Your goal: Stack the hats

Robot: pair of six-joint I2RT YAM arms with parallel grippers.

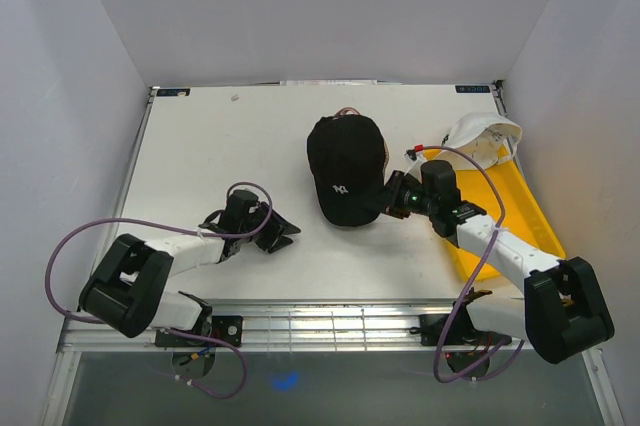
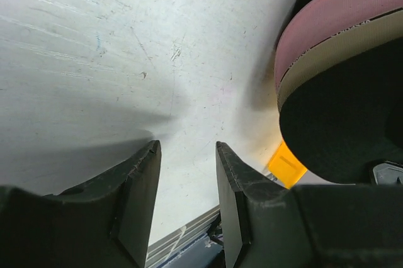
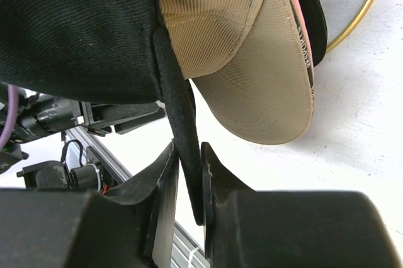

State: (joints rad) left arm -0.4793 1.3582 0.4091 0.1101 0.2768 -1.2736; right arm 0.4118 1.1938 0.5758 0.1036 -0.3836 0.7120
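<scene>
A black cap with a white NY logo [image 1: 345,168] lies on top of a pile of caps mid-table. My right gripper [image 1: 386,202] is shut on the right edge of its black brim [image 3: 184,123]. Under it in the right wrist view are a tan cap [image 3: 252,60], a pink brim edge [image 3: 296,22] and another black cap [image 3: 318,22]. The left wrist view shows the pink [image 2: 340,19], tan [image 2: 324,67] and black [image 2: 346,123] brims stacked. A white cap [image 1: 480,138] lies at the far right. My left gripper [image 1: 277,231] [image 2: 187,155] is open and empty on the table, left of the pile.
A yellow tray [image 1: 520,208] lies along the right side under the white cap and my right arm; its corner shows in the left wrist view [image 2: 286,165]. A gold wire loop [image 3: 360,9] lies behind the pile. The grey walls stand close on both sides.
</scene>
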